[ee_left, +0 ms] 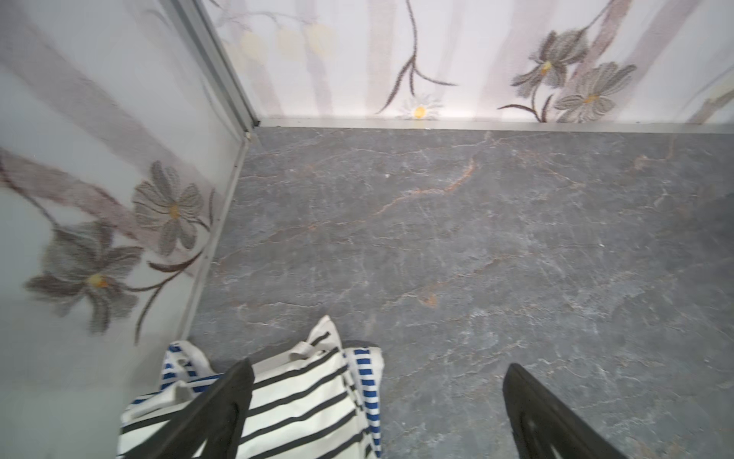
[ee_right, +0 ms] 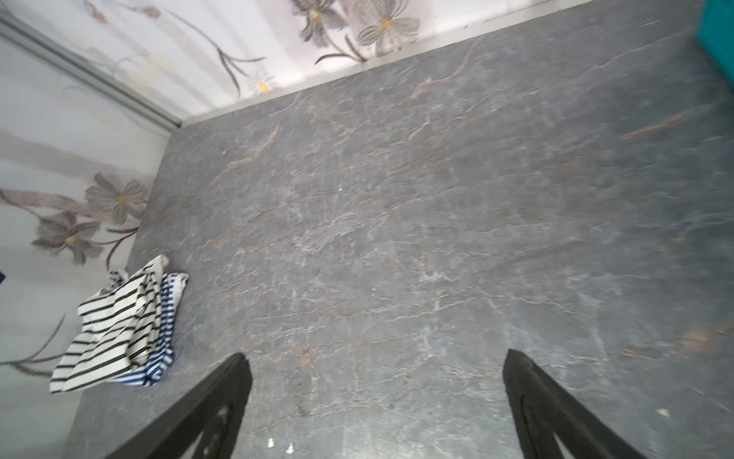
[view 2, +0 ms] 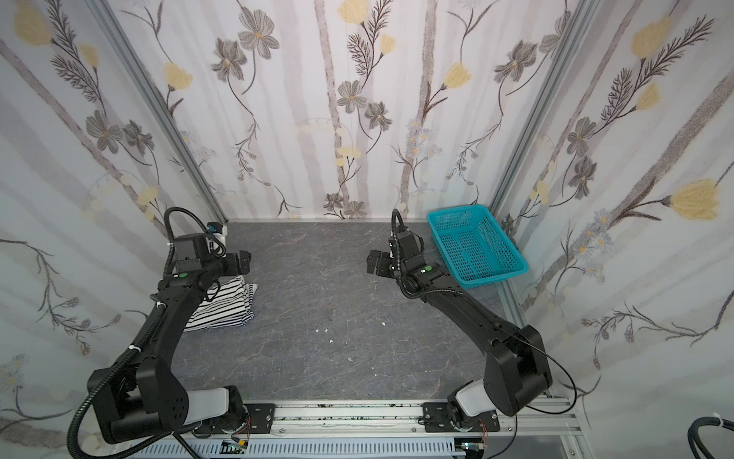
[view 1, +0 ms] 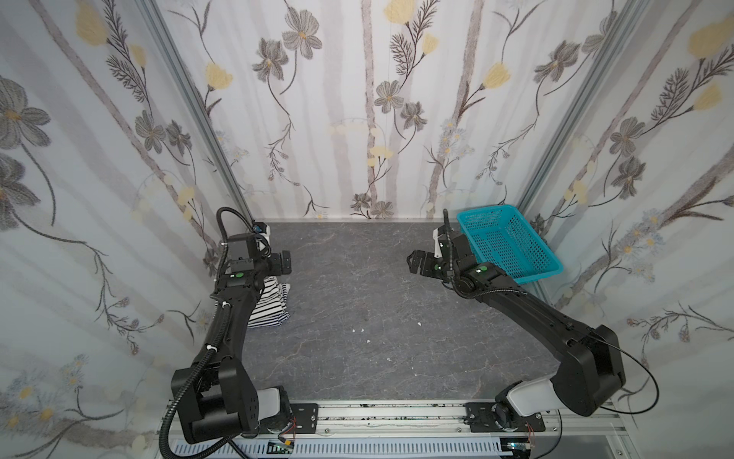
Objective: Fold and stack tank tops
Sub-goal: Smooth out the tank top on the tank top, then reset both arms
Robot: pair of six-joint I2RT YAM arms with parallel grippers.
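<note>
The tank tops lie folded in one stack at the table's left side, half hidden under my left arm in both top views. The white top with black stripes (view 1: 274, 306) (view 2: 228, 306) (ee_left: 302, 397) (ee_right: 111, 330) is uppermost. The blue-and-white striped top (ee_left: 367, 381) (ee_right: 165, 314) peeks out from beneath it. Above the stack's far end hangs my left gripper (view 1: 284, 262) (view 2: 242, 262) (ee_left: 379, 367), open, nothing between its fingers. My right gripper (view 1: 415, 262) (view 2: 373, 262) (ee_right: 375, 357) stands open over bare table at the right, far from the stack.
A teal perforated basket (view 1: 512, 246) (view 2: 476, 246) (ee_right: 719, 35) sits at the back right corner, just behind my right wrist. Floral cloth walls close off three sides. Small white specks (view 1: 357, 330) dot the grey marble table (view 1: 357, 278). A metal rail (view 1: 397, 413) runs along the front.
</note>
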